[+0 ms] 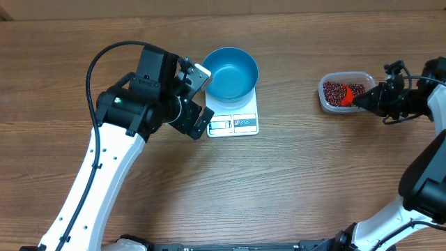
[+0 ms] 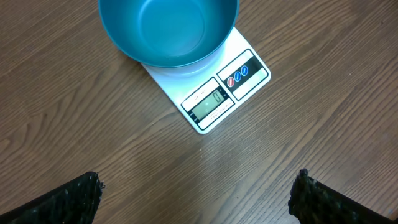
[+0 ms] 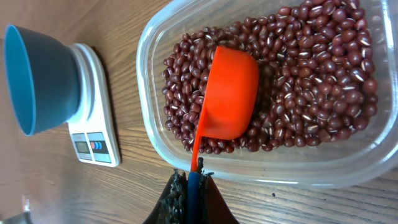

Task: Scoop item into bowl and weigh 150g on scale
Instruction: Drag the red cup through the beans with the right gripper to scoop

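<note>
While my right gripper [image 3: 191,186] is clenched on the handle of the orange scoop [image 3: 230,93], its cup rests in the beans [image 3: 311,81] in the clear tub [image 3: 149,74] at right. The bowl [image 1: 230,70] on the scale [image 1: 233,124] lies well left, nearer my released left gripper [image 2: 199,199].

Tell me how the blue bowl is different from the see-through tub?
The bowl is round and solid blue; the tub is clear with rounded corners. The bowl is empty; the tub holds red-brown beans and an orange scoop. The bowl sits on the white scale; the tub rests straight on the wooden table. Both are open on top.
</note>
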`<state>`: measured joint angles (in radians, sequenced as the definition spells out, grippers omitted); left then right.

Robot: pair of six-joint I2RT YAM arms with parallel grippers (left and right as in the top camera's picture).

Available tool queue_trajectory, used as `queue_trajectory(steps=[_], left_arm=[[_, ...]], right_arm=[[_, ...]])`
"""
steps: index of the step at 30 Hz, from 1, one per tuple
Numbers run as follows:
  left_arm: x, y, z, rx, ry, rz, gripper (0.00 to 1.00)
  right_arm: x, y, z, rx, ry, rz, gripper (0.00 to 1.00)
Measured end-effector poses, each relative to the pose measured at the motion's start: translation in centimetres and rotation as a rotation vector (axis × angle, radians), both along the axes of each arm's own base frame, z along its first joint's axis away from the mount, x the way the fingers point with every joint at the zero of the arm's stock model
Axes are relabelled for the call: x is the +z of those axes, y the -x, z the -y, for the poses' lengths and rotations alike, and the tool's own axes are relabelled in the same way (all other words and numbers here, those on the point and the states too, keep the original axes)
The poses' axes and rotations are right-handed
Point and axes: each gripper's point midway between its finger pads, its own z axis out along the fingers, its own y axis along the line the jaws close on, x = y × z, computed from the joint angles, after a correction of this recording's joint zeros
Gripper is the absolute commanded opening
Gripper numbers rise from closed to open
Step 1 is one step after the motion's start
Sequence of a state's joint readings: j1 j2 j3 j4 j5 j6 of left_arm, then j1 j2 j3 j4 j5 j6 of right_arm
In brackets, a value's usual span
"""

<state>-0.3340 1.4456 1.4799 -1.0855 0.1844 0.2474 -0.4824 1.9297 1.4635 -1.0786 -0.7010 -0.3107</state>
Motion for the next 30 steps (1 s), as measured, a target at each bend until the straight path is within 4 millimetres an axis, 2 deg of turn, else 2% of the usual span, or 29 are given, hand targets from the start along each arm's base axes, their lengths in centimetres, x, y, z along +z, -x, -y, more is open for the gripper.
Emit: queue_trajectory(steps=[30], left_arm=[[0.0,0.0,0.0,0.000,0.000,0.000,1.00]], right_arm=[[2.5,0.4,2.7,-0.124,-0.203,0.086,0.04]])
